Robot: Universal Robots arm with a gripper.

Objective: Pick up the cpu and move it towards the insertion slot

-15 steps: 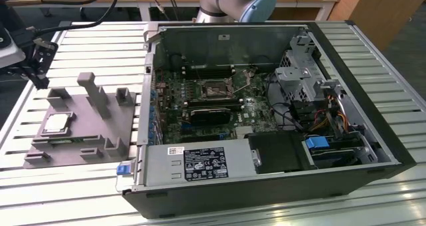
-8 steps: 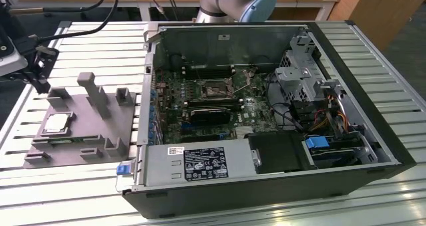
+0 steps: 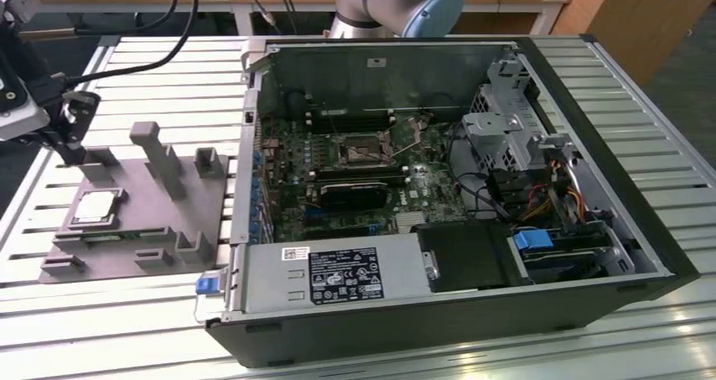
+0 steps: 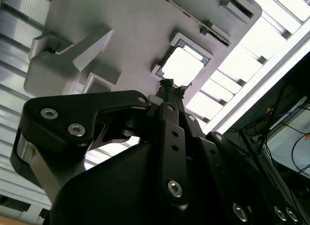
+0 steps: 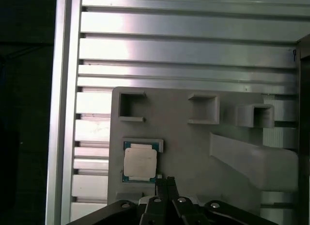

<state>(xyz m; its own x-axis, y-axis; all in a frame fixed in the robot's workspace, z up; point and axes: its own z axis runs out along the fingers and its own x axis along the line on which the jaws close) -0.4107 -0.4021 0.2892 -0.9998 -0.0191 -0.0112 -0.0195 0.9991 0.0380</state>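
Approach seems the step in hand: the black gripper [image 5: 164,182], fingers pressed together and empty, hangs near the small square silver-topped cpu [image 5: 140,163] lying in the grey fixture plate [image 5: 193,152], well apart from the silvery-framed square insertion slot [image 3: 360,152], so grasping calls for parted fingers.

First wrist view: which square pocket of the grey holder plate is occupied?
The pocket nearest the gripper: the cpu lies in it; the other pockets look hollow.
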